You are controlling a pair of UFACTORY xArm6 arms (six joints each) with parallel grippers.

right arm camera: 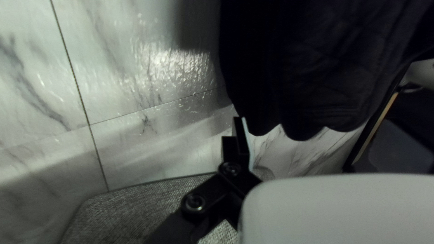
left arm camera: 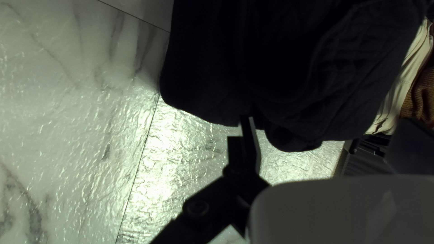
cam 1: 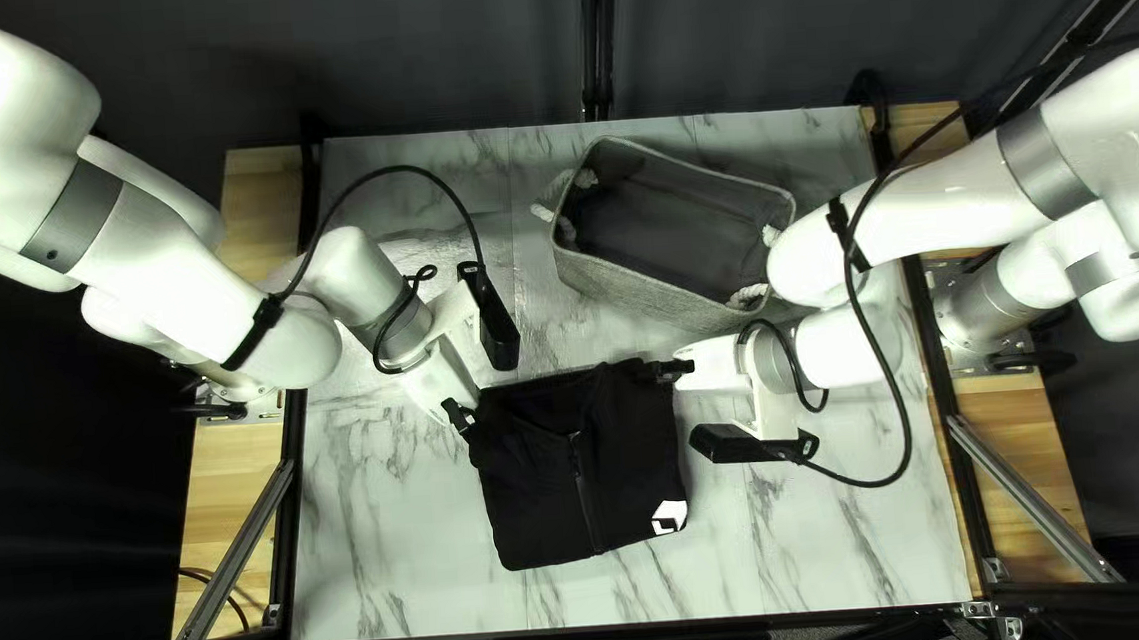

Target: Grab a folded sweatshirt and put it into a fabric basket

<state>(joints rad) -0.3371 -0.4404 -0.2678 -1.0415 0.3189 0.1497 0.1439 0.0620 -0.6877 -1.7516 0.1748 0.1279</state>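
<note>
At the left jaws: set wide, closed on nothing. In the left wrist view, only one black finger (left arm camera: 242,152) to see, its tip at the near edge of the black sweatshirt (left arm camera: 288,67). Touching or just short of it: cannot tell. Under the finger, the bare marble desk (left arm camera: 67,118).

At the right jaws: set wide as well, nothing held. In the right wrist view, one finger (right arm camera: 234,149) only, its tip at the rounded edge of the sweatshirt (right arm camera: 305,67) just ahead. Beneath the black links, the grey woven cloth of the fabric basket (right arm camera: 135,213), and beside it the marble desk (right arm camera: 118,84).

In the top left view: sweatshirt (cam 1: 579,460) folded and flat on the desk (cam 1: 393,523), at the lower middle of the frame, with a zip line down its middle and a small white mark at its lower right corner. Left jaws at its upper left corner, right jaws at its upper right corner. Fabric basket (cam 1: 628,291) at the upper middle of the frame, a little to the right, beyond the sweatshirt and apart from it, open upward, dark inside. Left arm (cam 1: 177,297) from the upper left, right arm (cam 1: 923,215) from the right, its forearm over the right end of the basket.
</note>
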